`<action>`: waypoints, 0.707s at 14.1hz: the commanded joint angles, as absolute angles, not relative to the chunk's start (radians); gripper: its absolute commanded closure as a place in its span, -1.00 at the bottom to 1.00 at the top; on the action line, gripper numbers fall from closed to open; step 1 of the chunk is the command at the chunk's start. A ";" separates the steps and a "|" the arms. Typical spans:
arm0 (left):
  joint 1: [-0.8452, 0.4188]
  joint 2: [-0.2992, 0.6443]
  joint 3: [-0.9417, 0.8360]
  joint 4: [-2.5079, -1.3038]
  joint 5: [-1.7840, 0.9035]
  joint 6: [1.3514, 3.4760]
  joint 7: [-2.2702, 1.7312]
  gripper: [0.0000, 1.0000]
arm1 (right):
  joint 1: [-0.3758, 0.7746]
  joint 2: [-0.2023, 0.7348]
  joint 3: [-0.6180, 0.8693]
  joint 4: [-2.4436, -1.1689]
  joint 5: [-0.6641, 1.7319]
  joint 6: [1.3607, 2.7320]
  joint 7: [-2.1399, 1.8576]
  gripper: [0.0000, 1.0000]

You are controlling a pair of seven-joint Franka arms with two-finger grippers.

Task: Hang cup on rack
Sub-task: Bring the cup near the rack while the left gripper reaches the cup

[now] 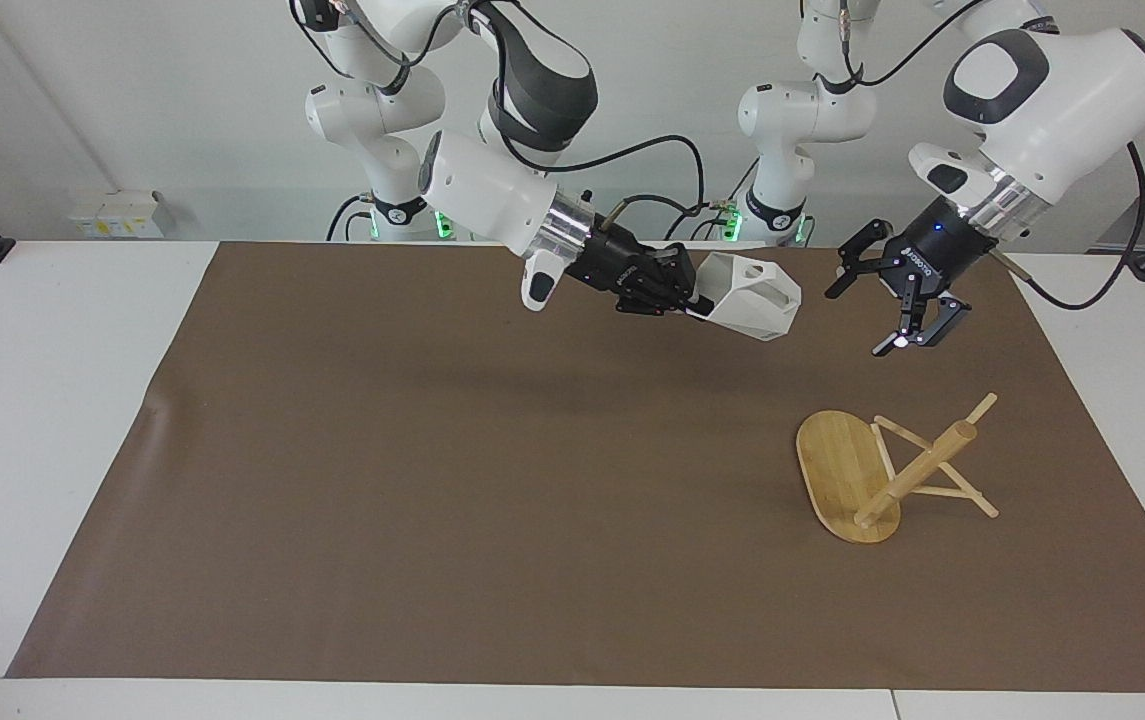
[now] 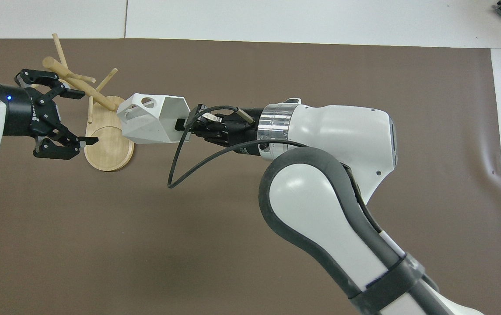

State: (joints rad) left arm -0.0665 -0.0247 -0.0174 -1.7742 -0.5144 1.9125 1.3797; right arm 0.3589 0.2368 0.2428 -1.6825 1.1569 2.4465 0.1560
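The right hand (image 1: 684, 298) is up in the air over the brown mat (image 1: 432, 480), its fingers pinched on the wall of the cup (image 1: 752, 297) at the rim. The cup hangs tipped on its side, mouth toward the hand, handle with its round hole on top and pointing toward the left arm's end of the counter (image 1: 42, 400). A black cable loops from the right wrist.

The left hand (image 1: 889, 307) hovers over the mat just beside the cup, apart from it, fingers spread wide and holding nothing. It points down and toward the cup.

The rack (image 1: 882, 470) stands upright on the mat toward the left arm's end, farther from the robots than both hands. Its oval base lies flat, its post rises straight up from the base, and the thin pegs stick out, all clear of the mat. In the overhead view the cup overlaps the base (image 2: 108, 144) and the left hand overlaps the pegs; the facing view shows both well above it, not touching.
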 commanded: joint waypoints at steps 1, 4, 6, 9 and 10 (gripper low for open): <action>-0.078 -0.014 -0.008 -1.769 -0.529 1.916 1.521 -1.00 | 0.359 0.225 0.252 -1.689 1.184 2.450 0.172 1.00; -0.081 -0.023 -0.008 -1.773 -0.531 1.856 1.569 -1.00 | 0.359 0.224 0.253 -1.690 1.183 2.447 0.173 1.00; -0.078 -0.026 -0.009 -1.775 -0.538 1.830 1.568 -1.00 | 0.359 0.224 0.253 -1.690 1.178 2.447 0.173 1.00; -0.071 -0.038 -0.009 -1.795 -0.589 1.822 1.551 -1.00 | 0.360 0.224 0.255 -1.690 1.178 2.450 0.175 1.00; -0.069 -0.040 -0.008 -1.796 -0.607 1.824 1.534 -1.00 | 0.373 0.224 0.255 -1.690 1.178 2.451 0.175 1.00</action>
State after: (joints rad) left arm -0.0722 -0.0170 -0.0160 -1.7745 -0.5642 1.8363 1.5410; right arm 0.3659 0.2367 0.2445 -1.6825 1.1571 2.4460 0.1637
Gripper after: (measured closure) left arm 0.000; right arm 0.943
